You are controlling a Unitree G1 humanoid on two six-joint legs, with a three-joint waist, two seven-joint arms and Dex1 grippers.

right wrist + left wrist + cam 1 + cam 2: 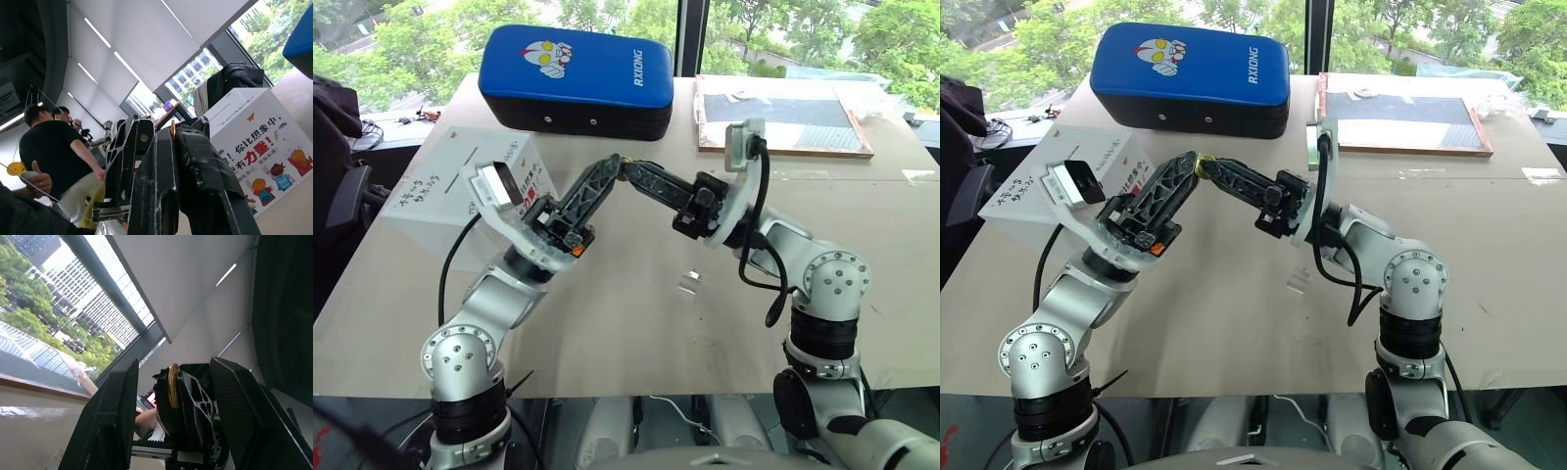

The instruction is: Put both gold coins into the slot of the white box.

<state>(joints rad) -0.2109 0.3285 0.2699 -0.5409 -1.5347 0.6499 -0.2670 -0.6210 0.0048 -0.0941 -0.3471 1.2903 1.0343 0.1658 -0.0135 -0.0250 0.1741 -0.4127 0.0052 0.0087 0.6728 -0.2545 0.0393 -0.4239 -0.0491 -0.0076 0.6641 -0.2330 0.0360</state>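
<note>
The white box (460, 201) stands at the left of the surface (636, 333), its slot (468, 157) on the top face. The left gripper (1190, 164) is raised above the surface, jaws apart around the right gripper's fingertips. The right gripper (1206, 166) meets it tip to tip, jaws clamped on a gold coin (173, 385). A piece of clear tape (690, 281) lies on the surface below the right arm.

table (636, 323): white box (431, 211); blue cushion (578, 78); framed board (783, 113); piece of clear tape
</note>
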